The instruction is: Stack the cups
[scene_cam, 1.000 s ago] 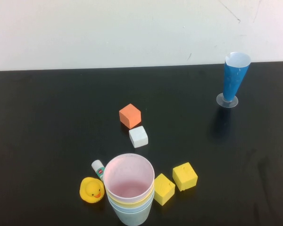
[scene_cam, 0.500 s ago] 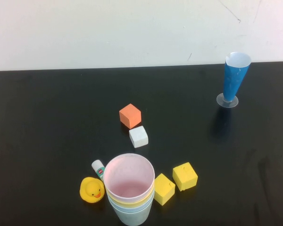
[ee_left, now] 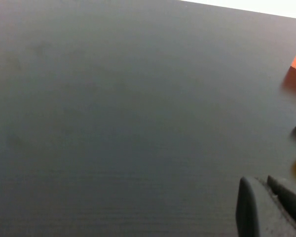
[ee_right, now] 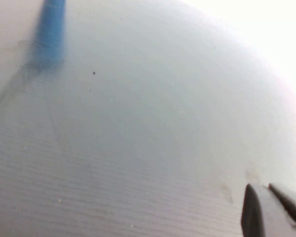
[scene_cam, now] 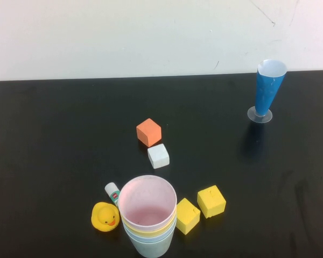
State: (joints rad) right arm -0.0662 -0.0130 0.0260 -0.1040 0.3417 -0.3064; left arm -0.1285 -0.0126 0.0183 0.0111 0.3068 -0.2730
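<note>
The cups [scene_cam: 147, 217] stand nested in one stack at the front of the black table [scene_cam: 54, 140]; pink is innermost, with yellow, pale green and light blue rims showing below it. Neither arm appears in the high view. My left gripper [ee_left: 259, 185] shows only in the left wrist view, shut and empty above bare table, away from the stack. My right gripper [ee_right: 260, 190] shows only in the right wrist view, shut and empty over bare table.
A yellow duck [scene_cam: 105, 216] and a glue stick [scene_cam: 112, 192] lie left of the stack, two yellow blocks [scene_cam: 211, 201] right of it. An orange block [scene_cam: 148, 132] and a white block [scene_cam: 158, 156] sit mid-table. A tall blue cone [scene_cam: 268, 91] stands far right.
</note>
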